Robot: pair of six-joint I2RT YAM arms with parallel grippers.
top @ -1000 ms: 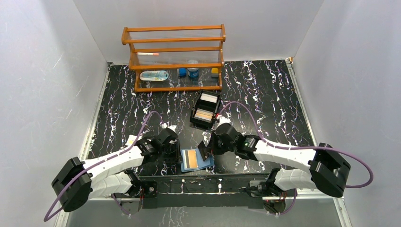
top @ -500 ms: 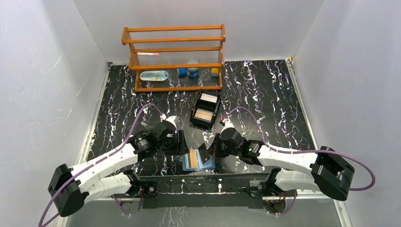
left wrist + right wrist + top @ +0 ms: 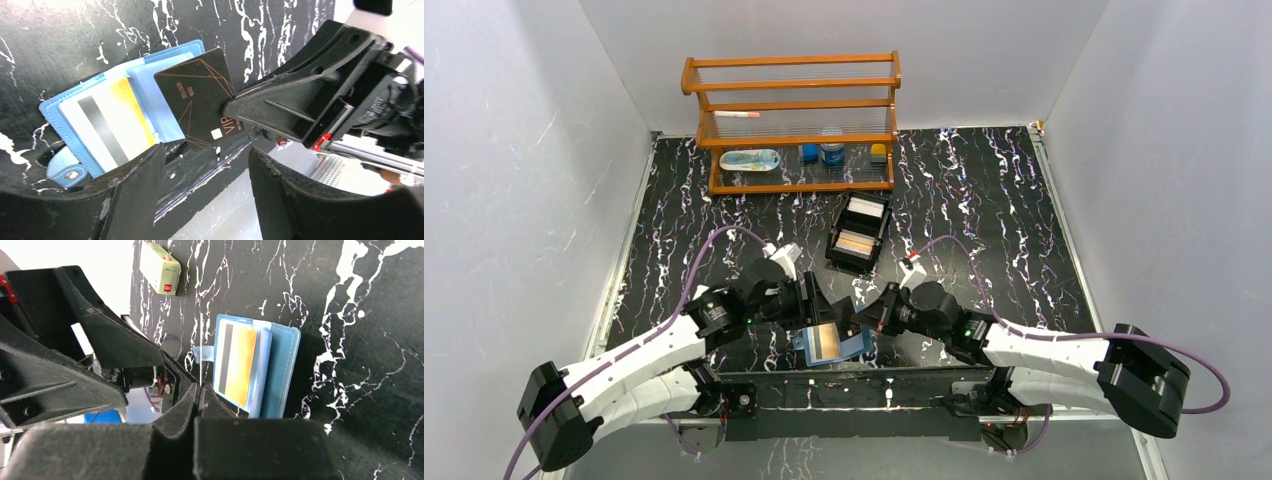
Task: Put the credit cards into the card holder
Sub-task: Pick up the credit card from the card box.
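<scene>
The card holder [image 3: 150, 100] lies open on the black marbled tabletop [image 3: 1004, 200] at its near edge, between the two hands. A yellow card [image 3: 125, 120] with a black stripe sits in its inner slots, and its snap tab [image 3: 67, 172] sticks out to one side. The right hand [image 3: 234, 109] is clenched on one corner of a black card [image 3: 197, 100]. The card's far end lies over the holder's blue inner flap; whether it has entered a slot cannot be told. The left hand [image 3: 205, 170] hovers above the holder, released, its fingers [image 3: 132, 197] spread wide to either side. Farther back stands a black box [image 3: 831, 250], well apart from the holder. It has two compartments, with a tan stack [image 3: 856, 243] in the nearer one and a white stack [image 3: 865, 209] in the farther. A wooden rack [image 3: 794, 185] at the back wall holds small items on its lowest shelf. A cream packet [image 3: 160, 267] with a red mark lies on the tabletop beyond the left hand.
</scene>
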